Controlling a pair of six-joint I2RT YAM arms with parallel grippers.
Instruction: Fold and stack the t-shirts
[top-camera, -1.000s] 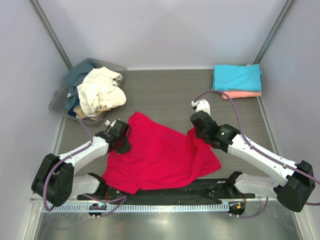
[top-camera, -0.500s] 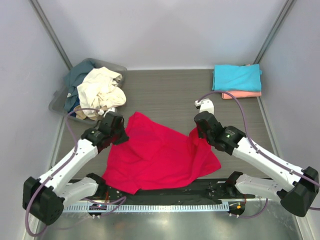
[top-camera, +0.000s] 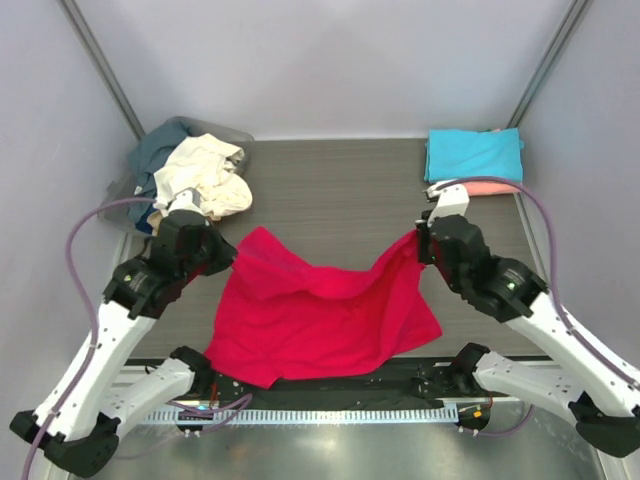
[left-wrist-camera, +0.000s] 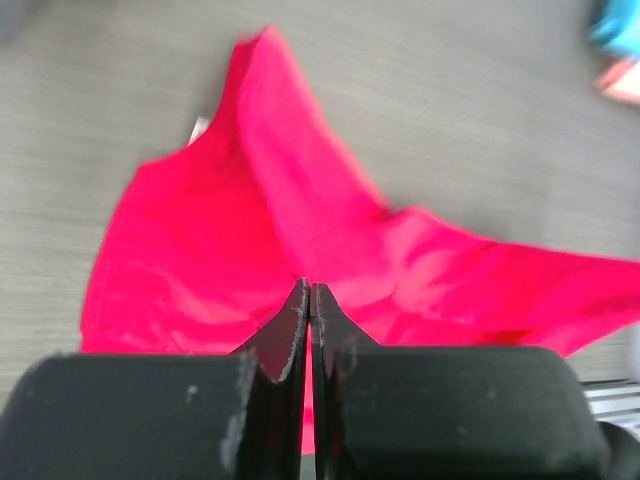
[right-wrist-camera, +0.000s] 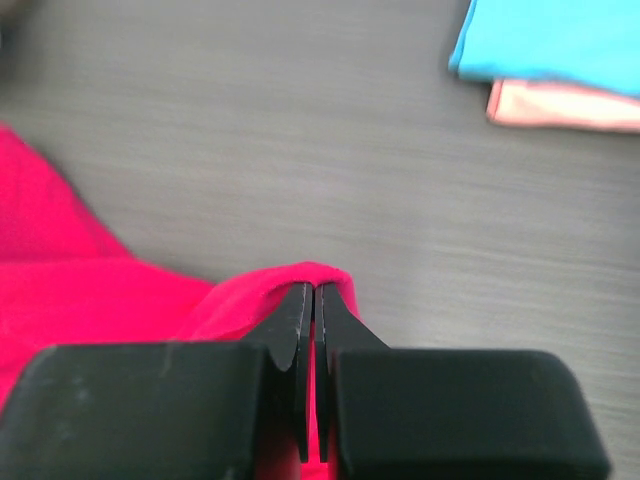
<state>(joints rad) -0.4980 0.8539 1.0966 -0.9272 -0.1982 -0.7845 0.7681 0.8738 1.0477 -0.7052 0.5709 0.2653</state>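
Red t-shirt: the red t-shirt (top-camera: 325, 315) is spread in the middle of the table's near half, between the two arms. Its far corners are raised at left and right and the cloth sags in folds between them. Its near hem lies flat close to the arm bases.

Left gripper: the left gripper (top-camera: 218, 252) has its fingers pressed together on the shirt's left far corner. In the left wrist view a thin strip of red shows between the closed fingertips (left-wrist-camera: 298, 305), and the rest of the shirt (left-wrist-camera: 300, 230) falls away below them.

Right gripper: the right gripper (top-camera: 421, 245) is clamped the same way on the right far corner. In the right wrist view a fold of red cloth (right-wrist-camera: 60, 290) curls over the closed tips (right-wrist-camera: 315, 292).

Folded stack: the turquoise t-shirt (top-camera: 473, 155) lies folded on the salmon pink t-shirt (top-camera: 490, 187) at the table's far right corner, well apart from the red one. Only a pink edge shows on the near side.

Unfolded shirts: the cream t-shirt (top-camera: 205, 180) is heaped on the slate blue t-shirt (top-camera: 155, 155) — both crumpled in the grey tub (top-camera: 232, 133) at the far left.

Table: the table (top-camera: 340, 190) is dark grey with a wood grain, and walls enclose it on three sides.
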